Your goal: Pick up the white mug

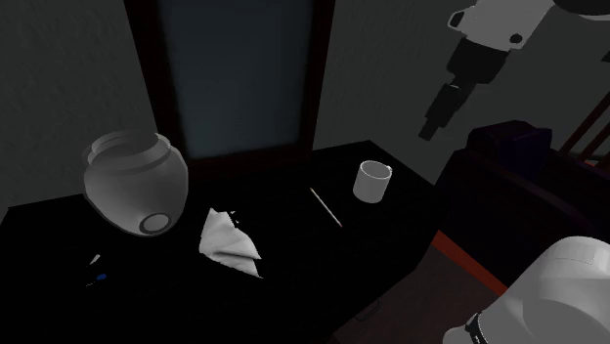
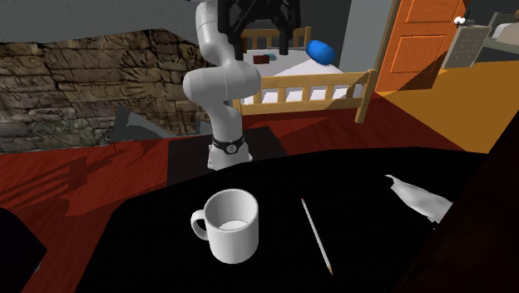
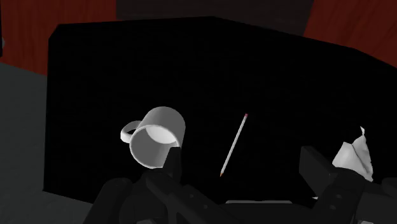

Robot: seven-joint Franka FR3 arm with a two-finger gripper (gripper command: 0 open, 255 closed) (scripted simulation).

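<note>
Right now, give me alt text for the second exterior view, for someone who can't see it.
A white mug stands upright on a black table, handle toward the view's left. A pencil lies to its right, a crumpled cloth beyond.

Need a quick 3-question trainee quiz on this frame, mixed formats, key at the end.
1. True or false: the white mug stands upright on the dark table.
2. The gripper is: A) open, up above the table and apart from the mug; B) shut on the mug; C) shut on nothing.
3. Fill in: the thin thing lying on the table beside the mug is a ____.

Key: 1 true; 2 A; 3 pencil.
</note>
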